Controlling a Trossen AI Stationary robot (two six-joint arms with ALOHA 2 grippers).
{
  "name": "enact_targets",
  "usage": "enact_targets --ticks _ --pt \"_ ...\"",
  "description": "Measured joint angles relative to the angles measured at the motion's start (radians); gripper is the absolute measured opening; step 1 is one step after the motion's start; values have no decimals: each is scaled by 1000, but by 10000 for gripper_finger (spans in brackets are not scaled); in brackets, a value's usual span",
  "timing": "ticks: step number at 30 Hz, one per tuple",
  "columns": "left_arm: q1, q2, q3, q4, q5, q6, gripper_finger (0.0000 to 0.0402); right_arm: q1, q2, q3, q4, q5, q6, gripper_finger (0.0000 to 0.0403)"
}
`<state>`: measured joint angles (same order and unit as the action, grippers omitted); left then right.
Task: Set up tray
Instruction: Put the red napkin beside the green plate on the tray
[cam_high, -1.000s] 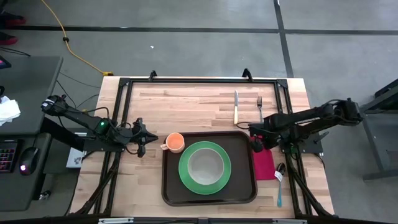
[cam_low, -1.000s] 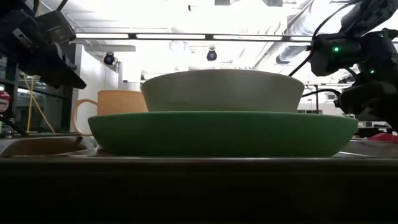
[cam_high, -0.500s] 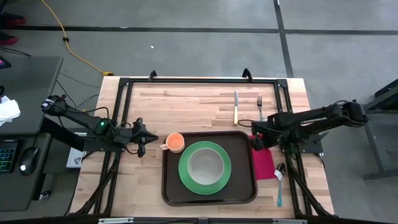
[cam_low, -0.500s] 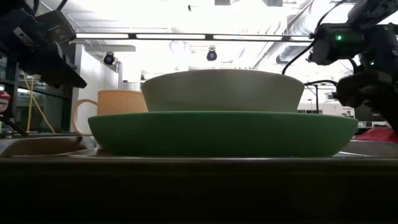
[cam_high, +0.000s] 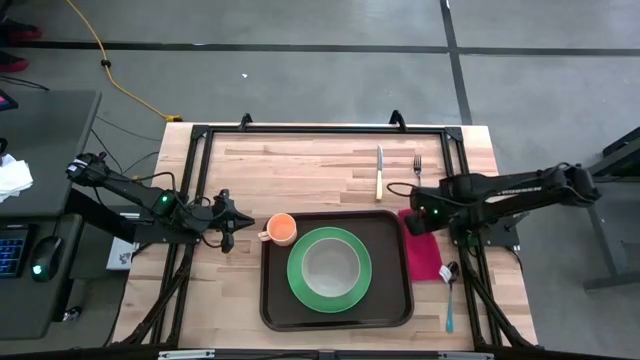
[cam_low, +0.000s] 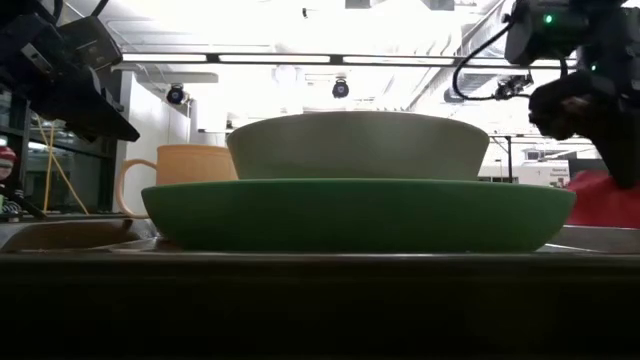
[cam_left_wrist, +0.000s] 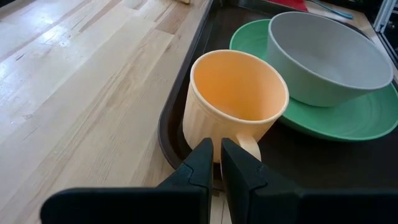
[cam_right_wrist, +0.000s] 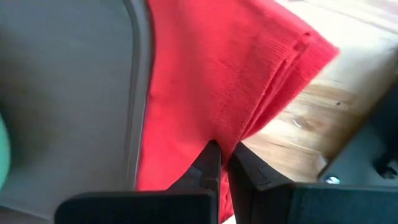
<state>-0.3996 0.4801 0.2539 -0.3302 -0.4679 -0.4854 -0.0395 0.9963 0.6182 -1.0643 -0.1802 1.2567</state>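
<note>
The dark brown tray (cam_high: 275, 300) lies at the table's near middle. It carries a green plate (cam_high: 329, 269) with a grey bowl (cam_high: 331, 267) and an orange cup (cam_high: 282, 229) at its far left corner. My left gripper (cam_high: 231, 222) is slightly open and waits level, just left of the cup's handle (cam_left_wrist: 250, 148). My right gripper (cam_high: 412, 215) is shut on a red napkin (cam_high: 424, 252) beside the tray's right rim. My right gripper pinches the napkin's far end (cam_right_wrist: 231, 127) between its two fingers, on a bunched fold of several layers. It comes from above, slanting down. The far end is lifted and hangs below the fingers (cam_low: 600, 198); the near end (cam_high: 430, 275) lies on the table.
A knife (cam_high: 380, 172) and a fork (cam_high: 418, 172) lie on the wood beyond the tray. A spoon (cam_high: 449, 292) lies at the napkin's near right side. A black frame (cam_high: 300, 130) runs round the table's edges. Bare wood (cam_high: 290, 170) spreads at the far left.
My right gripper has risen and gone a little toward the far edge, still shut on the napkin. The napkin's far end has lifted off the table and bunched up, while its near end has stayed down beside the tray.
</note>
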Motion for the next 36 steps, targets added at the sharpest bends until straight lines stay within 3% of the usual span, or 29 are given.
enact_targets --ticks 9,19,28,36 --pt "0 0 0 0 0 0 62 0 -68 91 -115 12 -6 0" --pt "0 0 0 0 0 1 62 0 -90 298 -448 96 -32 0" --pt "0 0 0 0 -1 1 62 0 -88 491 -465 179 -41 0" --pt "0 0 0 1 -5 1 62 0 -87 547 -383 145 -78 0"
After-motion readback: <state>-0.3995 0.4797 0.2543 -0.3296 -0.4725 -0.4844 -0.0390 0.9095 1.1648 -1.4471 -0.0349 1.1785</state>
